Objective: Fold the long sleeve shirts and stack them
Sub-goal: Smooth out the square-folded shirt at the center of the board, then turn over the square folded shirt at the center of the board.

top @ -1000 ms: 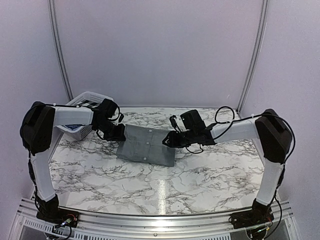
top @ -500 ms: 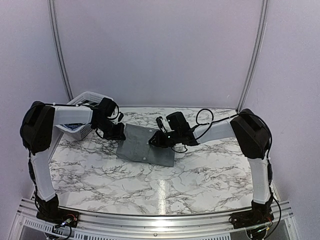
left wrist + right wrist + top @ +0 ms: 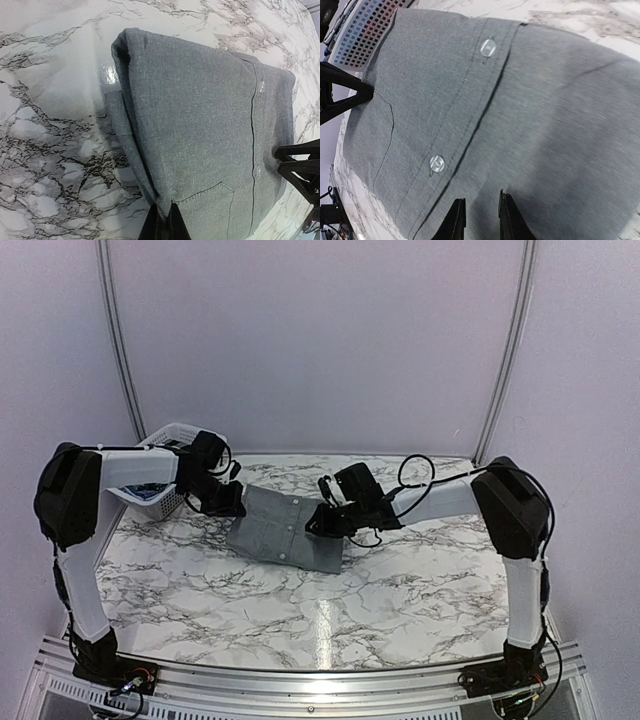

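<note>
Folded mid-grey woven button-front shirt [image 3: 275, 535] lies on the marble-patterned table [image 3: 400, 590], left of centre at the far side. My left pincer [image 3: 164, 215] is clamped on its folded edge. My right pincer [image 3: 481, 200] stands narrow on the opposite side, and I cannot tell whether cloth is caught. Risk: if only one side truly grips, a pull would skew or open the fold.
</note>
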